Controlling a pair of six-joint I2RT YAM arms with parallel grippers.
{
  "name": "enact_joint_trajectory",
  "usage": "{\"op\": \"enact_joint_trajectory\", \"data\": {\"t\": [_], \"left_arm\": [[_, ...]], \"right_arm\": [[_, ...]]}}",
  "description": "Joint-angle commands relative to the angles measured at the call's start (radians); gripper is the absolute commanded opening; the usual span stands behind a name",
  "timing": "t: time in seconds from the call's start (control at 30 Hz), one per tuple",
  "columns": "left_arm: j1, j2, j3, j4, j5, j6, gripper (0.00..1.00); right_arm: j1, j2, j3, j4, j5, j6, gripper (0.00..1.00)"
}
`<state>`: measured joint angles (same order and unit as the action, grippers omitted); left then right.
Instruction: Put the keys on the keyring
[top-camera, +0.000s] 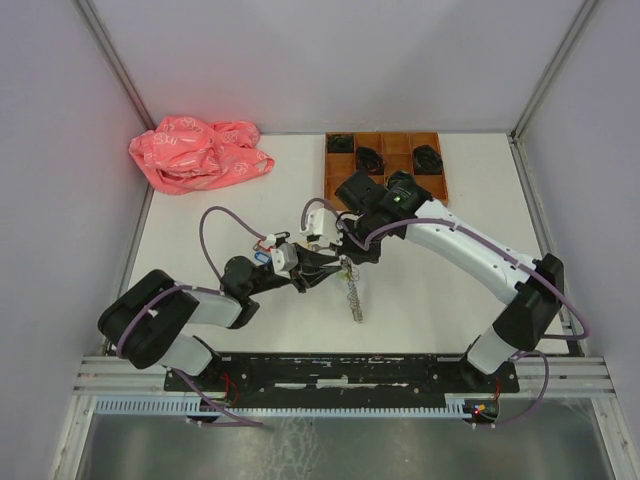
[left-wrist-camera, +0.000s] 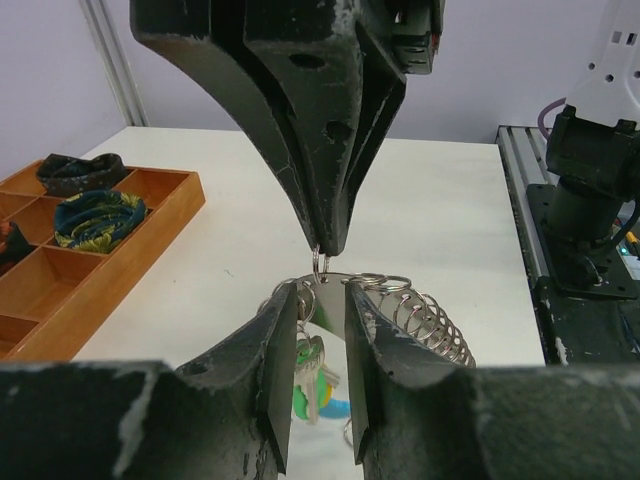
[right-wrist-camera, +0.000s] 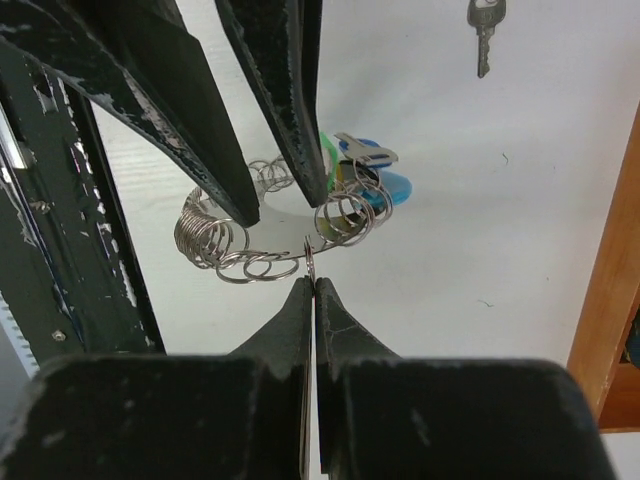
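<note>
**Top external view:** we see the left gripper (top-camera: 312, 268) and the right gripper (top-camera: 347, 246) meeting over the middle of the white table (top-camera: 440, 290). The keyring (top-camera: 353, 292) trails below them towards the near edge, and a compartmented wooden tray (top-camera: 331, 172) sits well behind. **Left wrist view:** the left gripper (left-wrist-camera: 320, 296) stands released, its jaws parted either side of the keyring's (left-wrist-camera: 425, 315) flat band; whether they touch it we cannot tell. Threaded keys (left-wrist-camera: 313, 355) with green and blue tags (left-wrist-camera: 303, 402) hang below. The right gripper (left-wrist-camera: 326, 240) comes in from above, clenched on a small split ring (left-wrist-camera: 320, 264). **Right wrist view:** the right gripper (right-wrist-camera: 313, 292) pinches that ring (right-wrist-camera: 310, 262) edge-on, and one loose key (right-wrist-camera: 484, 30) lies well apart. We judge the step in hand to be steadying the ring for threading. To do it well, keep the pinch near the coil's end, secure the hoop before any pull, then fetch the loose key.
</note>
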<state>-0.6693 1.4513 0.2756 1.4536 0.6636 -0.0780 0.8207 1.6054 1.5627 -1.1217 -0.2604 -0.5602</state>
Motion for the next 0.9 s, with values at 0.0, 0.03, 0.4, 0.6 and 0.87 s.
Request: {"op": "enact_joint_trajectory", "data": {"t": [0.0,0.03,0.4,0.6,0.87], "left_arm": [[-0.003,0.031,0.02,0.095,0.01,0.021,0.33],[-0.002,0.038,0.02,0.105,0.01,0.016,0.33],[-0.009,0.1,0.04,0.173,0.021,-0.032,0.33],[-0.009,0.155,0.039,0.276,0.028,-0.075,0.31],[-0.01,0.134,0.039,0.275,0.019,-0.076,0.3]], "right_arm": [[0.032,0.018,0.079,-0.065,0.097,-0.019,0.01],[0.039,0.022,0.083,-0.066,0.112,-0.018,0.01],[0.094,0.05,0.137,-0.094,0.101,-0.028,0.01],[0.095,0.039,0.119,-0.065,0.102,-0.031,0.01],[0.095,0.036,0.093,-0.044,0.09,-0.037,0.01]]}}
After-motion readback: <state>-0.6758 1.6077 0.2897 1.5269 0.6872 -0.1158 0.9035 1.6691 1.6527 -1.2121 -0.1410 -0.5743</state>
